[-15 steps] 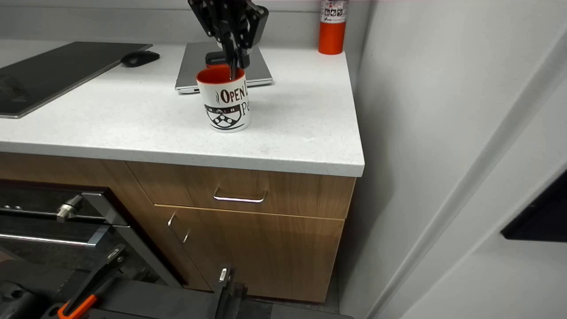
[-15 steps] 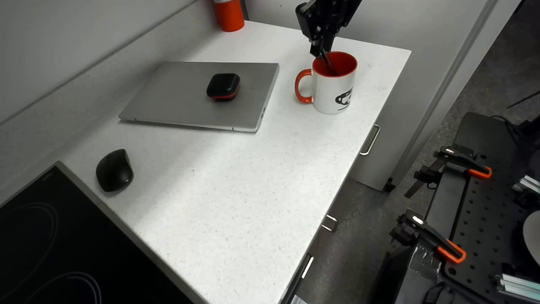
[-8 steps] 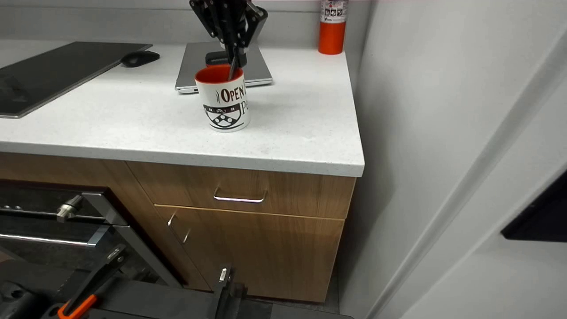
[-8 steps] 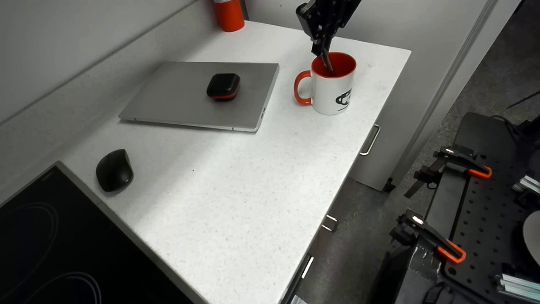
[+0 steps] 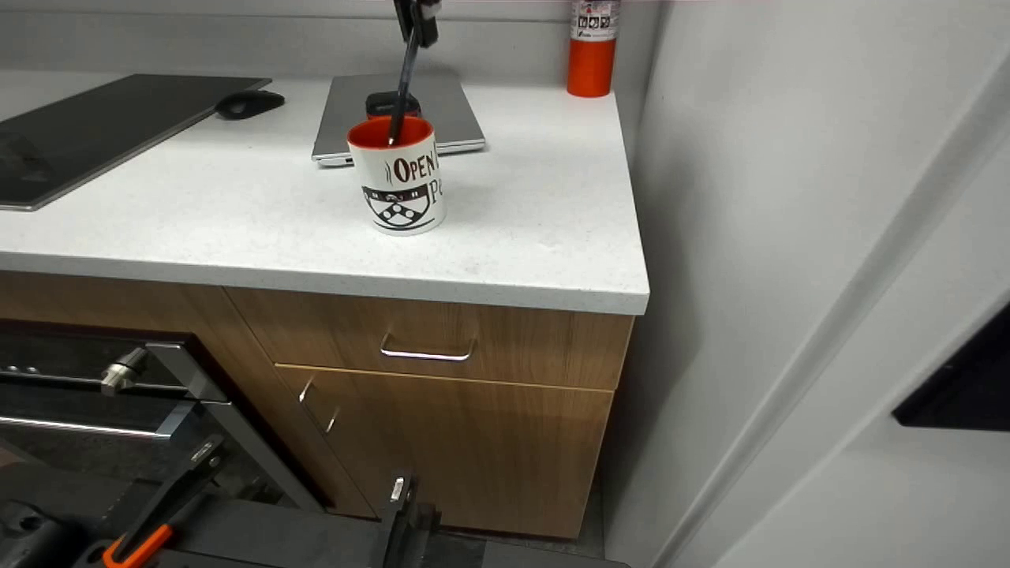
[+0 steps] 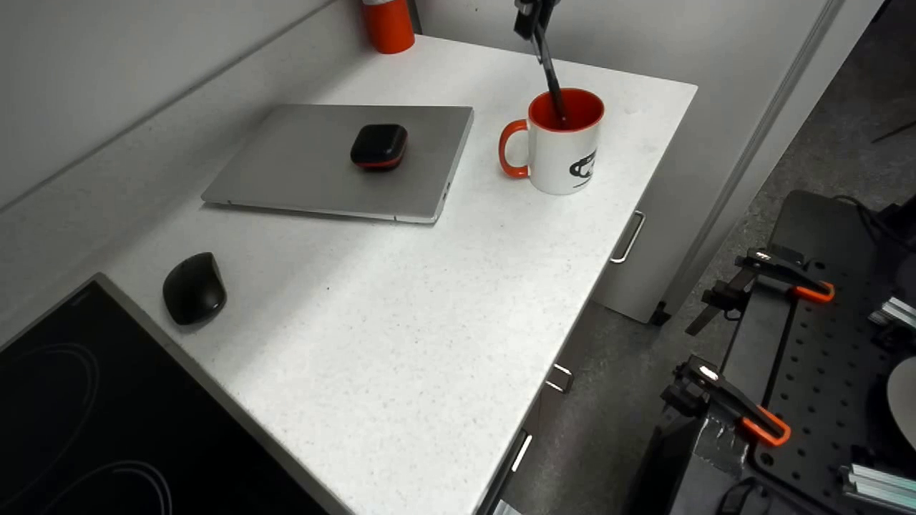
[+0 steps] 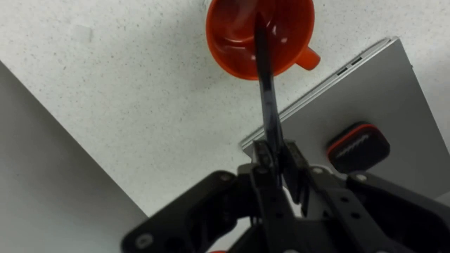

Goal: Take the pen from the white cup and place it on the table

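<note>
Wrist view: the hand is gripping the pen by its upper end, the lower end pointing to twelve o'clock. In both exterior views that end is showing against the red mouth of the white cup, any dip below the rim unclear. The cup is standing upright on the table, a laptop lying at its nine o'clock in an exterior view.

One pen, one mug, one laptop, one mouse, one small case, one red canister, one stovetop, one counter, one gripper and two clamps are being seen.
</note>
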Controlling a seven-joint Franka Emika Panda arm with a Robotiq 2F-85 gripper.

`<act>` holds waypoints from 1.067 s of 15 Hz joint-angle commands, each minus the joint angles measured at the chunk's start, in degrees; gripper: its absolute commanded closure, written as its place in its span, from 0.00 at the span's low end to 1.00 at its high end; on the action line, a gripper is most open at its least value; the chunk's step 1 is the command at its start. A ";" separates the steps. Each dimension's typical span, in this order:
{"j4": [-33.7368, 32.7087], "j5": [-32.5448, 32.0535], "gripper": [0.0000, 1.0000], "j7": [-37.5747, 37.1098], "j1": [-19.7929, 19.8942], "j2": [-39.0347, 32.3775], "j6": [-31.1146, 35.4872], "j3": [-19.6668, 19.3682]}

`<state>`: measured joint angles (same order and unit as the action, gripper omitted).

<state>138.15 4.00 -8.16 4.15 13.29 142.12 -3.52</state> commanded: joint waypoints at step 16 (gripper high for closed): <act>-10.49 -16.62 0.99 -13.91 5.11 -5.83 -3.76 1.81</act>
<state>130.11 -10.83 -20.57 8.84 11.79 136.06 -1.55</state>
